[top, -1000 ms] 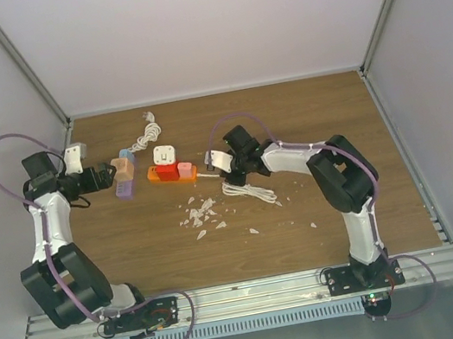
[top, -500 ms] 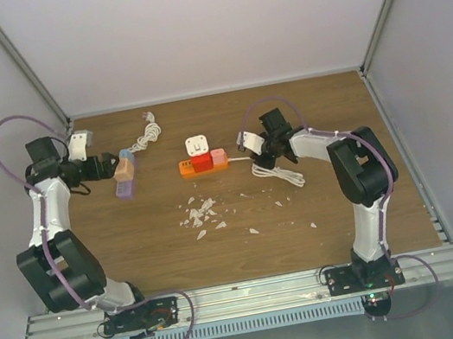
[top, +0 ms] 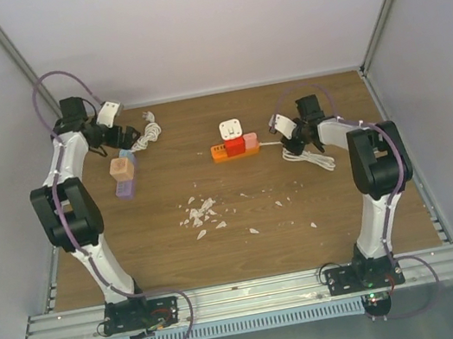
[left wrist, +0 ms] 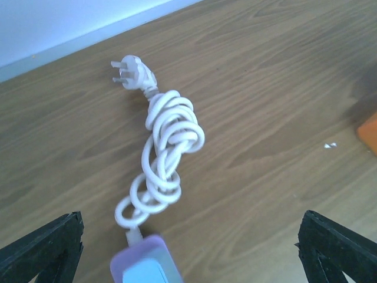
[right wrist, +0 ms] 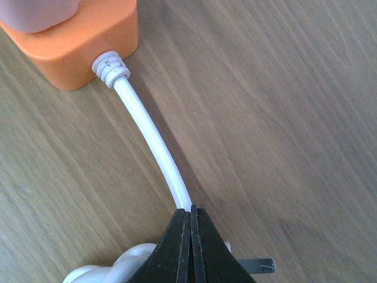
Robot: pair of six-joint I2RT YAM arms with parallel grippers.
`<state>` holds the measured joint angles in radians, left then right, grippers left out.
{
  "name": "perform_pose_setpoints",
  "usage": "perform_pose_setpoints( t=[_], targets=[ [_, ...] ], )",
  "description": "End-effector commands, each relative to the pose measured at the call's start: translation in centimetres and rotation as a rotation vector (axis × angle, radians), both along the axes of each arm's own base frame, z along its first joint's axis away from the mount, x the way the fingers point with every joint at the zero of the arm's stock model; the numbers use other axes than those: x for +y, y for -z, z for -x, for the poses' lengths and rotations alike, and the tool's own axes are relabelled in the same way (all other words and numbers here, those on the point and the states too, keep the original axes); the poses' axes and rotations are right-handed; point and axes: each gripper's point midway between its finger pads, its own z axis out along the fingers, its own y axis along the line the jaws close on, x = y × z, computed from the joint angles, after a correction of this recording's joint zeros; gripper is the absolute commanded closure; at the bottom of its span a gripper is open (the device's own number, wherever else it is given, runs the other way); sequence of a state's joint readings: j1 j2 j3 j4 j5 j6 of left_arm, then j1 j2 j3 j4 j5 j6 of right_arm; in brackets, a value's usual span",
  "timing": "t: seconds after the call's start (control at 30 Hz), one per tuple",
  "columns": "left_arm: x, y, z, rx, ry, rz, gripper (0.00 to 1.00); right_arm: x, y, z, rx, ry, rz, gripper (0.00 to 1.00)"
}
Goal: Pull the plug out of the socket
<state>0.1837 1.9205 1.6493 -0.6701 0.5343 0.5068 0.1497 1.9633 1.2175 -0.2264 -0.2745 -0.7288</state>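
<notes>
1. Tabletop of brown wood grain (top: 345,192), closed in by pale plain walls on three sides, with grey metal rails (top: 248,293) along the near edge under both arm bases.
2. Small white crumbs (top: 201,213), scattered over the middle of the wood.
3. Short orange plastic power strip with a red part (top: 220,153), lying in the far middle of the table. Long axis running left to right in the top view, slightly tilted, left end a little nearer to the arms; cord end pointing right.
4. Small white squarish plug block with rounded corners (top: 231,128), touching the far side of the strip at the red part, not pulled off. Standing on the strip or set behind it: cannot tell.
5. Thin white cord (right wrist: 153,147), leaving the orange end through a ribbed sleeve and reaching the right gripper (right wrist: 189,213). Black fingers pressed together, no gap; cord pinched or only passing beneath: cannot tell.
6. Left gripper (left wrist: 188,247), near the far left corner, jaws spread wide and empty, above a coiled white cable with a pronged plug (left wrist: 168,147) and the end of a purple plastic power strip (left wrist: 146,262).
</notes>
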Motion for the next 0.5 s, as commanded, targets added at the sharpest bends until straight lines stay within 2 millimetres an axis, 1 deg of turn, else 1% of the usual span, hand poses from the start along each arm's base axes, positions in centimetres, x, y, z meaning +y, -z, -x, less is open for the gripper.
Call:
perform_pose_setpoints(
  t=[0.0,0.03,0.1,0.13,0.17,0.27,0.33,0.47],
  targets=[
    [-0.7,1.9,-2.6,0.014,0.039,-0.045,0.01,-3.1,1.6,0.6,0.066,0.048,0.031,0.99],
    [-1.0,2.3,-3.2,0.020,0.044,-0.044,0.01,-3.2,1.3,0.6,0.065,0.052,0.023,0.99],
    [-1.4,3.3,-4.3,0.032,0.050,-0.051,0.01,-3.4,0.5,0.5,0.064,0.056,-0.005,0.94],
    [-1.6,3.8,-4.9,0.037,0.054,-0.059,0.01,-3.3,-0.1,0.4,0.061,0.055,-0.021,0.88],
    [-1.9,4.3,-5.3,0.045,0.057,-0.067,0.01,-3.2,-0.6,0.3,0.059,0.055,-0.038,0.79],
    [-2.7,5.8,-6.6,0.064,0.068,-0.093,0.01,-2.5,-2.6,0.2,0.048,0.050,-0.088,0.44],
    [-3.4,6.9,-7.1,0.083,0.084,-0.101,0.01,-1.9,-4.0,0.1,0.040,0.042,-0.129,0.32],
    [-4.4,8.4,-8.0,0.083,0.097,-0.143,0.01,-1.1,-6.9,0.0,0.018,0.034,-0.190,0.14]
  ],
)
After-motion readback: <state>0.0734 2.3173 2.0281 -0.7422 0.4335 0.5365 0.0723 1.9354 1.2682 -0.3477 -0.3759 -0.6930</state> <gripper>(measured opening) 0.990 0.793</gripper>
